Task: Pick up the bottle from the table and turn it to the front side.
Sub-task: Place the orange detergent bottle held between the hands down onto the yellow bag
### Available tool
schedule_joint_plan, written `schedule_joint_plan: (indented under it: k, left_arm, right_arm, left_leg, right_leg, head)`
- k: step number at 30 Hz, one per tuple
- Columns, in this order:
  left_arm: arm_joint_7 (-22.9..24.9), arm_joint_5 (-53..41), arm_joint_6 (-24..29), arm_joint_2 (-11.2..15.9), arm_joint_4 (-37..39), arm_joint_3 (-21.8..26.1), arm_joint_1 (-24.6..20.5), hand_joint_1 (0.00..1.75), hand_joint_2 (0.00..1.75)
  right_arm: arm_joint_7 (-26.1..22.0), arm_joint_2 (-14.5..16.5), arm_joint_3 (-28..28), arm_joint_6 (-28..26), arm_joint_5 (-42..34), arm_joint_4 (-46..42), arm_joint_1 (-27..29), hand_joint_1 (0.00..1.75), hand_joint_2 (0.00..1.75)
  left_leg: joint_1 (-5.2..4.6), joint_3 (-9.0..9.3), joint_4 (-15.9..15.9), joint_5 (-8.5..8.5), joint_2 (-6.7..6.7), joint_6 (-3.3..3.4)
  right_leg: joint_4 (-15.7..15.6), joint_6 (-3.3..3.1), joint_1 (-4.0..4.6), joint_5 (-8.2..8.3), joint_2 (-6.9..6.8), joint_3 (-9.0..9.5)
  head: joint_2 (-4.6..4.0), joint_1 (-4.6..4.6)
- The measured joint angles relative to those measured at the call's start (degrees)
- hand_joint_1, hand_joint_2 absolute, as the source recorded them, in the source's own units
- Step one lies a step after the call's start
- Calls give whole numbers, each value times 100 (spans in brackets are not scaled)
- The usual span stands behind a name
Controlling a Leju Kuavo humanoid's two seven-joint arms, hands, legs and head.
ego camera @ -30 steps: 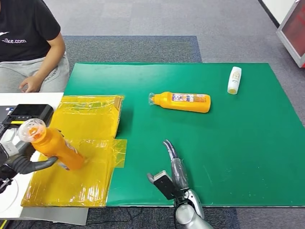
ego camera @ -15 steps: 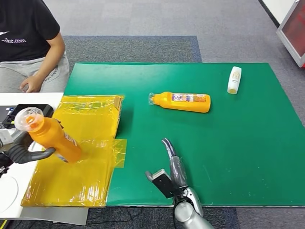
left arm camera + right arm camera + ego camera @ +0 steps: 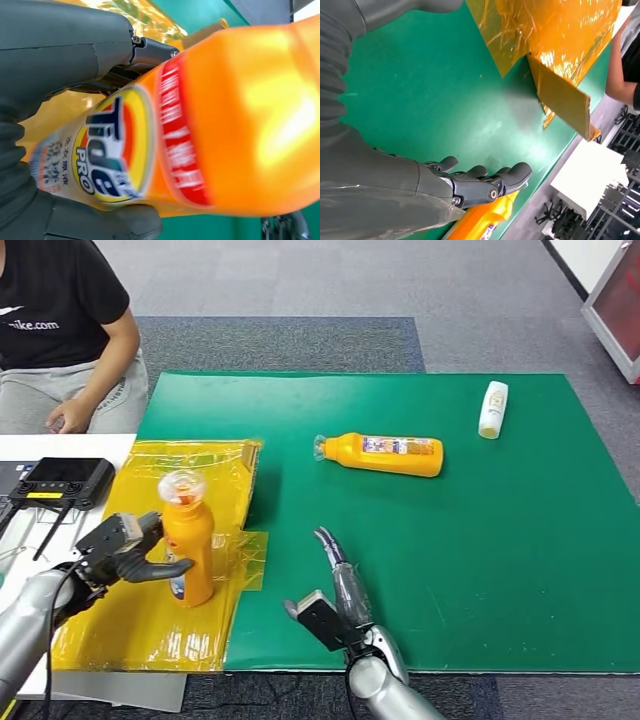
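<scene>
1. While the green mat [image 3: 453, 570] covers most of the table, the yellow film-wrapped cardboard [image 3: 189, 490] lies on its left part, and a person in a black shirt [image 3: 60, 300] sits beyond the far left corner.

2. On that yellow sheet the held bottle [image 3: 187, 540] now stands upright, cap up, with the left hand [image 3: 124, 545] wrapped round its body. The left wrist view shows the printed logo label [image 3: 113, 145] facing the palm side, so I cannot tell whether the front faces outward as the task wants.

3. Judging by this, the pick-up is done and the turning is well along; what seems left is to confirm the facing, set the bottle down and let go.

4. A second orange bottle [image 3: 381, 453] lies on its side near the middle of the mat, and a small white bottle [image 3: 492, 408] lies near the far right edge, both well apart from either hand. They appear untouched.

5. The right hand [image 3: 336, 600] hovers low over the near edge of the mat, fingers spread and holding nothing; the right wrist view shows its fingers [image 3: 482, 182] stretched out above the green surface.

6. Compared with a second ago, the left arm has swung inward from the table's left edge, carrying the bottle from a tilted, cap-toward-camera pose to upright over the yellow sheet.

7. The right hand has drifted slightly leftward in that time, and the lying bottles have stayed put.
</scene>
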Motion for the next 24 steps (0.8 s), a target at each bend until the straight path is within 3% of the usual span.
schedule_joint_plan:
  k: [8,16,17,18,20,21,22,23,24]
  left_arm:
    - [-182,-1144,749,-408,428,-403,-442,175,175]
    - [-252,-1556,864,-559,429,-521,-417,163,175]
    - [-299,-1646,935,-574,428,-540,-405,132,175]
    - [-349,-1764,1034,-600,419,-567,-384,123,175]
    - [-445,-1992,1188,-648,395,-622,-338,63,175]
    - [-447,-2013,1184,-654,380,-633,-325,52,175]
    - [-448,-2009,1150,-646,368,-636,-317,20,175]
    - [-448,-2005,1128,-635,357,-638,-307,3,175]
    - [-448,-2012,1121,-624,346,-640,-288,0,175]
  right_arm:
    - [74,5,121,-64,-42,6,62,0,175]
    - [84,5,131,-80,22,4,120,0,175]
    - [85,5,132,-95,40,3,122,0,175]
    - [91,4,133,-115,74,-1,129,0,175]
    - [104,3,136,-153,153,-8,146,0,175]
    - [110,3,137,-157,176,-11,154,0,175]
    - [110,3,137,-156,184,-11,161,0,175]
    - [110,3,137,-156,187,-11,167,0,175]
    - [110,3,137,-156,190,-11,172,0,175]
  left_leg:
    - [0,22,0,11,3,-11]
    - [2,14,-1,25,13,-17]
    - [2,14,-1,26,13,-16]
    - [2,13,-1,26,13,-16]
    - [2,11,-1,26,12,-14]
    - [2,11,-1,25,12,-14]
    - [2,10,-1,25,12,-14]
    - [2,10,-1,25,12,-14]
    - [2,10,-1,25,12,-14]
  right_leg:
    - [-1,-14,-1,24,10,7]
    - [1,-20,2,37,18,-8]
    - [2,-20,2,37,18,-7]
    - [2,-20,1,36,18,-7]
    - [2,-20,1,36,17,-6]
    - [2,-20,1,36,17,-6]
    - [2,-20,1,36,17,-6]
    - [2,-20,1,36,17,-7]
    - [2,-20,1,36,18,-8]
  head:
    - [0,-1]
    - [0,-1]
    - [0,-2]
    - [0,-2]
    - [0,-1]
    - [0,0]
    - [0,-1]
    - [0,-1]
    - [0,-1]
